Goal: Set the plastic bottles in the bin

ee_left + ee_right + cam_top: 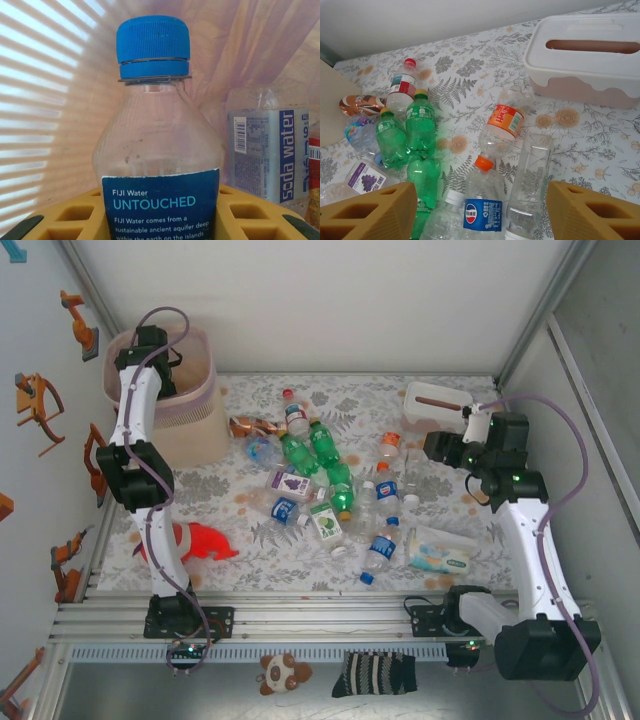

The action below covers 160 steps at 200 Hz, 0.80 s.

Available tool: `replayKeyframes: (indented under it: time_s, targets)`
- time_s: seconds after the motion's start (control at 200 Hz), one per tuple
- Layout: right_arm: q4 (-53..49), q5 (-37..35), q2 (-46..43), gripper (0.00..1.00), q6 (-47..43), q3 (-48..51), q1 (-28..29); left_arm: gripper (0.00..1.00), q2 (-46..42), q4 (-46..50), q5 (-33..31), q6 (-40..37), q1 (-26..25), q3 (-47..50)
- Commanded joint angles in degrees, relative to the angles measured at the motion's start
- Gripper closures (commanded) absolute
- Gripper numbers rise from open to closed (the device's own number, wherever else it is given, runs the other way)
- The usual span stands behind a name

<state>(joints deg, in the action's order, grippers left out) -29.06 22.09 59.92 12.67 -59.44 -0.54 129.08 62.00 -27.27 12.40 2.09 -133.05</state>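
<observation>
plastic bottle (pixel 155 145) with the blue cap clamped by the body in the left gripper (pixel 160 222), cap pointing deeper into the bin (pixel 45 110), so probably held there just for the drop beside the soda water bottle (pixel 265 155) already inside. other bottles (pixel 320 475) heaped on the table (pixel 250 530) near the tissue box (pixel 585 50). right gripper (pixel 480 210) hovering over them, fingers apart and empty, looks lined up for the next grab.
</observation>
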Motion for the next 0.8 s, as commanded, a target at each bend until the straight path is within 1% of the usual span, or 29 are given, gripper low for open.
replayKeyframes:
  time_s: [0.0, 0.135, 0.285, 0.421, 0.541, 0.646, 0.796]
  targets:
    - [1.11, 0.93, -0.78, 0.32, 0.55, 0.73, 0.53, 0.73, 1.22, 1.01, 0.25, -0.19, 0.52, 0.80]
    - [1.06, 1.03, -0.85, 0.32, 0.55, 0.68, 0.53, 0.72, 2.14, 0.17, 3.67, 0.85, 2.14, 2.39]
    - [0.85, 0.77, -0.84, 0.32, 0.60, 0.57, 0.54, 0.68, 3.07, -0.14, 7.25, 1.39, 3.61, 2.98]
    - [1.11, 0.77, -0.77, 0.32, 1.01, 0.66, 0.54, 0.60, 4.15, -0.11, 9.42, 1.48, 4.20, 2.89]
    - [1.20, 0.77, -0.81, 0.32, 1.29, 0.67, 0.54, 0.50, 4.43, 0.31, 11.63, 1.48, 4.33, 2.90]
    - [1.20, 0.77, -1.20, 0.32, 1.33, 0.81, 0.54, 0.41, 3.49, 0.36, 13.55, 1.40, 4.33, 2.99]
    - [0.94, 0.59, -1.73, 0.32, 1.07, 0.91, 0.54, 0.31, 1.02, 0.27, 15.95, 1.52, 4.24, 2.82]
